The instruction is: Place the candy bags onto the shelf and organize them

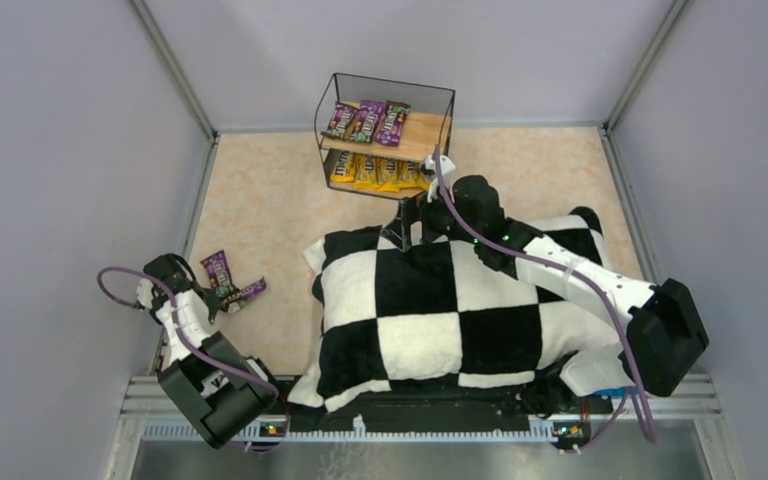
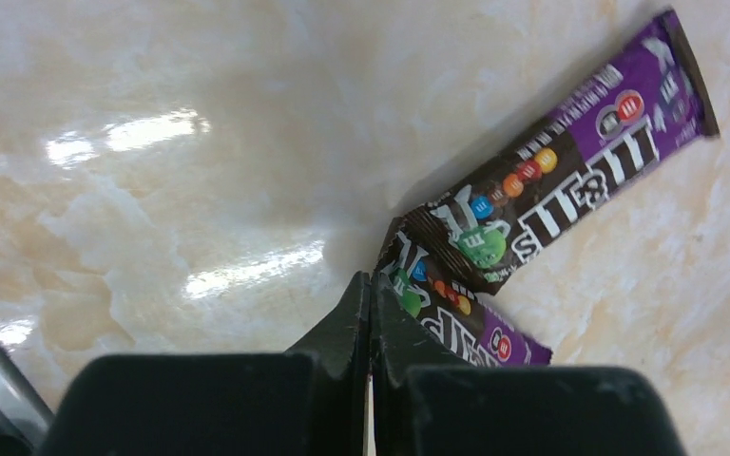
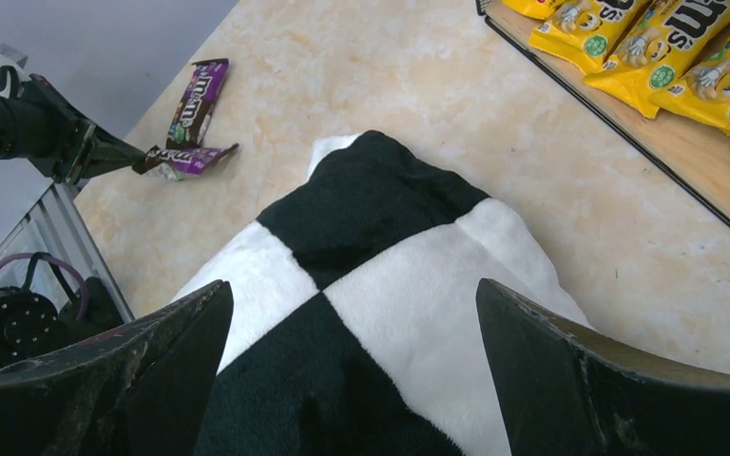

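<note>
Left wrist view: the nearer purple candy bag (image 2: 447, 318), overlapped by another purple bag (image 2: 570, 171) by the table's (image 2: 152, 190) left edge, has its corner at the left gripper (image 2: 368, 285), whose fingers are pressed together; whether they pinch it is unclear. The right gripper (image 3: 352, 294) gapes above the checkered cushion (image 3: 371, 209).

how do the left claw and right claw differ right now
The left claw is shut, the right claw wide open. The left claw sits low by two purple candy bags on the table; the right claw is at the checkered cushion's far edge, near the shelf. Both are black.
</note>
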{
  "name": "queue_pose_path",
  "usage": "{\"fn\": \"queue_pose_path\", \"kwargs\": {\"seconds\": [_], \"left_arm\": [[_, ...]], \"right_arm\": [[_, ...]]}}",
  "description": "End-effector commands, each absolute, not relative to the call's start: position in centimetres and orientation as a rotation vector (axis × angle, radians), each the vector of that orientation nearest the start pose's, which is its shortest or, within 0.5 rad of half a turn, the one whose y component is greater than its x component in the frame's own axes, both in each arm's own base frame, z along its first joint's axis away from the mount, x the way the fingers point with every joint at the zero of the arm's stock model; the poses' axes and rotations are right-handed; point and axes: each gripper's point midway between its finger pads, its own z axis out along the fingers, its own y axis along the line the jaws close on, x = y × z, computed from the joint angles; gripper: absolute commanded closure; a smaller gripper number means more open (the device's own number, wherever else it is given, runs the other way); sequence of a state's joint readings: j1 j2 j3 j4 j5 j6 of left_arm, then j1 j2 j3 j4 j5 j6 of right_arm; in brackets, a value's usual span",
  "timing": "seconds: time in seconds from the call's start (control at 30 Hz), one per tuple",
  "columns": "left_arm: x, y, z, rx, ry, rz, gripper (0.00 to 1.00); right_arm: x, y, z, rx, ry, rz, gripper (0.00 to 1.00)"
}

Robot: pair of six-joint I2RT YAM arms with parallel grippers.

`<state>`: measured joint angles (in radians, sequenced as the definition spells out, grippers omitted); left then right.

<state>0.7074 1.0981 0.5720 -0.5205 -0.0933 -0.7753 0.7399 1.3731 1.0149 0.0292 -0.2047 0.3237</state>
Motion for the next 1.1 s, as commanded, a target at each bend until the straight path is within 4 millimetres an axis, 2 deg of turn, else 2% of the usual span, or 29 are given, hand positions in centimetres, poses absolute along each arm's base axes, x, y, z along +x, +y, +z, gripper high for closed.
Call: {"fn": "queue_pose_path", "kwargs": {"seconds": [0.0,0.07,0.2,0.37,0.57,0.67,0.73,0.87,0.97,1.07], "left_arm": [[21.8,14.0,6.0,-1.655,1.929,-0.068,1.0],[23.4,12.9,7.5,-1.563,1.942,-0.2,1.0],[26.5,9.4,11.6,-1.334,1.937,-0.537,1.0],[28.6,6.0,16.6,-1.105,1.941,-0.74,1.0],[31.3,-0.5,24.3,-0.65,1.922,-0.967,1.0],[31.6,-3.4,27.7,-0.469,1.902,-1.067,1.0],[31.6,-4.8,29.5,-0.388,1.891,-1.099,1.0],[30.6,-8.3,33.1,-0.194,1.83,-1.251,1.0],[29.1,-10.8,35.6,-0.021,1.77,-1.37,1.0],[27.3,-13.0,37.4,0.151,1.729,-1.426,1.0]], "right_arm": [[29.3,34.1,25.0,-0.546,1.877,0.94,0.01],[29.2,34.3,24.6,-0.557,1.891,0.946,0.01],[29.2,35.1,24.1,-0.596,1.914,0.965,0.01],[28.9,35.9,23.2,-0.642,1.961,0.994,0.01],[28.8,36.9,23.7,-0.692,1.922,1.016,0.01],[28.3,37.4,24.3,-0.761,1.856,0.981,0.01],[28.0,37.8,25.5,-0.8,1.77,0.951,0.01],[25.6,38.5,27.2,-0.917,1.546,0.896,0.02],[23.4,38.0,30.2,-0.983,1.261,0.87,0.02],[21.6,36.5,33.0,-0.97,1.07,0.861,0.01]]}}
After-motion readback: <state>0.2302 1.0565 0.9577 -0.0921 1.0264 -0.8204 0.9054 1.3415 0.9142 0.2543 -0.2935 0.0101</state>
